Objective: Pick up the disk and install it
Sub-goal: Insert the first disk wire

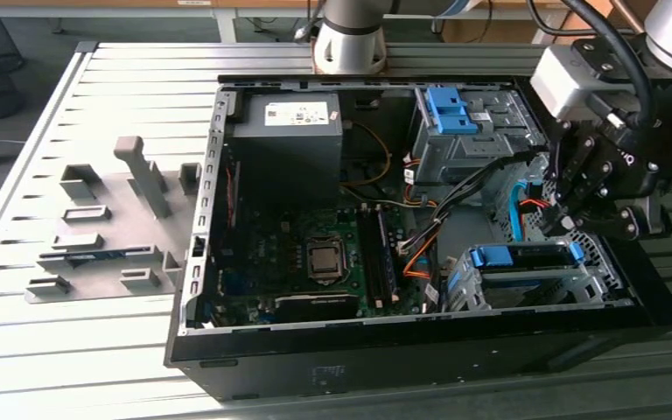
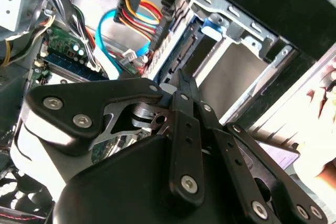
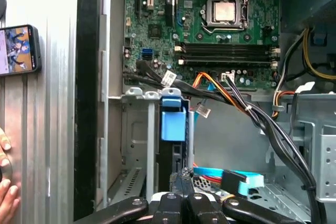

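In the lower drive cage (image 1: 462,284), at the exterior view's right end of the open computer case (image 1: 430,346), the disk (image 1: 521,256) sits slotted between the metal walls. Its blue handle (image 3: 173,124) is plain in the first wrist view. The gripper (image 1: 572,226) hangs close over that end, its 2 fingers (image 2: 185,124) drawn together with nothing visible between them. Pickup and insertion look done. I cannot tell whether the disk is fully seated.
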`<state>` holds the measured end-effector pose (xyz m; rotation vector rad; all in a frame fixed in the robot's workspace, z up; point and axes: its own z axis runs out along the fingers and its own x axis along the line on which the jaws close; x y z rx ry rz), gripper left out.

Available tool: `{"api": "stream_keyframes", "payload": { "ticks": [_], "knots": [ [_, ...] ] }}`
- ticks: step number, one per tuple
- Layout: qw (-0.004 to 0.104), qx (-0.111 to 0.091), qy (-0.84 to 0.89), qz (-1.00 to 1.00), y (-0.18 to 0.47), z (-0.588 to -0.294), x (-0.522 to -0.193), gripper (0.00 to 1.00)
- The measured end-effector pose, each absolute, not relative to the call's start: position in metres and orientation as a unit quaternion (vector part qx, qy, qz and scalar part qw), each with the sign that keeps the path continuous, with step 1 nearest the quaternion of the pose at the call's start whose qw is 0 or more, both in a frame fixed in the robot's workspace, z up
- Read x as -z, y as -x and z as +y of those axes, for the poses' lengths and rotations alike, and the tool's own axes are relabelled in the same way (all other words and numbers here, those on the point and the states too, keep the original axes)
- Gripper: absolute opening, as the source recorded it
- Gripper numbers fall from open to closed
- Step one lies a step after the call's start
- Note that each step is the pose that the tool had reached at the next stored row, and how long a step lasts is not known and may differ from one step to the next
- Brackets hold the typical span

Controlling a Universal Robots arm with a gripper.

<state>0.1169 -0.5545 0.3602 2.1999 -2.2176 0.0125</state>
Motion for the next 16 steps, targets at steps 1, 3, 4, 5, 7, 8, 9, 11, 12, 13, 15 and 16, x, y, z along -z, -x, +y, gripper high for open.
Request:
{"api": "stream_keyframes", "payload": {
  "ticks": [1, 3, 4, 5, 7, 8, 9, 11, 12, 13, 15, 16],
  "knots": [
    [0.009, -0.005, -0.704, -0.710, -0.118, -0.552, -0.360, 0.11],
    [0.010, -0.005, -0.704, -0.710, -0.119, -0.547, -0.360, 0.11],
    [0.010, -0.005, -0.704, -0.710, -0.120, -0.543, -0.360, 0.11],
    [0.010, -0.005, -0.704, -0.710, -0.120, -0.541, -0.360, 0.11],
    [0.010, -0.005, -0.704, -0.710, -0.120, -0.536, -0.360, 0.11],
    [0.010, -0.006, -0.704, -0.710, -0.121, -0.536, -0.360, 0.11],
    [0.011, -0.006, -0.704, -0.710, -0.121, -0.535, -0.360, 0.11],
    [0.011, -0.006, -0.704, -0.710, -0.121, -0.535, -0.360, 0.11],
    [0.011, -0.006, -0.704, -0.710, -0.121, -0.535, -0.360, 0.11],
    [0.011, -0.006, -0.705, -0.710, -0.121, -0.535, -0.360, 0.11],
    [0.011, -0.006, -0.705, -0.709, -0.122, -0.533, -0.360, 0.11],
    [0.011, -0.006, -0.706, -0.708, -0.122, -0.532, -0.360, 0.11]
  ]
}}
